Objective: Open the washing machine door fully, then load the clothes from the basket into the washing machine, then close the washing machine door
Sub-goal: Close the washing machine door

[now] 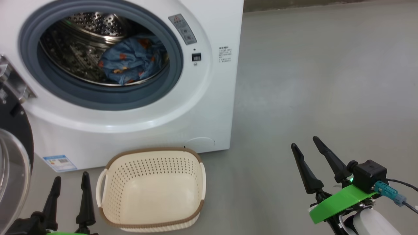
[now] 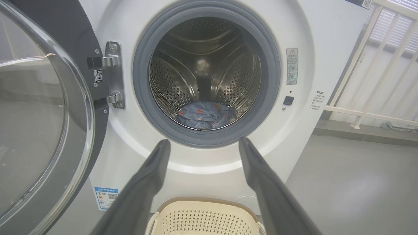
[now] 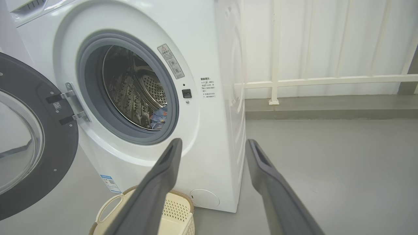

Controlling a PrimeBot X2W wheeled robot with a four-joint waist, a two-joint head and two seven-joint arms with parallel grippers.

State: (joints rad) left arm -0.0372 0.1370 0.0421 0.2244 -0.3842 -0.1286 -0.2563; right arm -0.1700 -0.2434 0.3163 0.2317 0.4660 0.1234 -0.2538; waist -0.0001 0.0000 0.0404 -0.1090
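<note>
The white washing machine (image 1: 202,107) stands with its black-rimmed door (image 1: 14,153) swung wide open to the left (image 2: 42,107) (image 3: 29,137). Light blue clothes (image 1: 132,62) with orange figures lie inside the steel drum (image 2: 205,114) (image 3: 159,118). The cream basket (image 1: 152,189) sits on the floor before the machine, nothing inside it (image 2: 204,217) (image 3: 169,212). My left gripper (image 1: 70,182) is open, just left of the basket. My right gripper (image 1: 307,145) is open over the floor to the right of the machine.
Grey floor (image 1: 326,81) stretches to the right of the machine. A white railing (image 3: 310,80) runs along the wall behind. A blue label sticker (image 1: 60,162) sits low on the machine's front.
</note>
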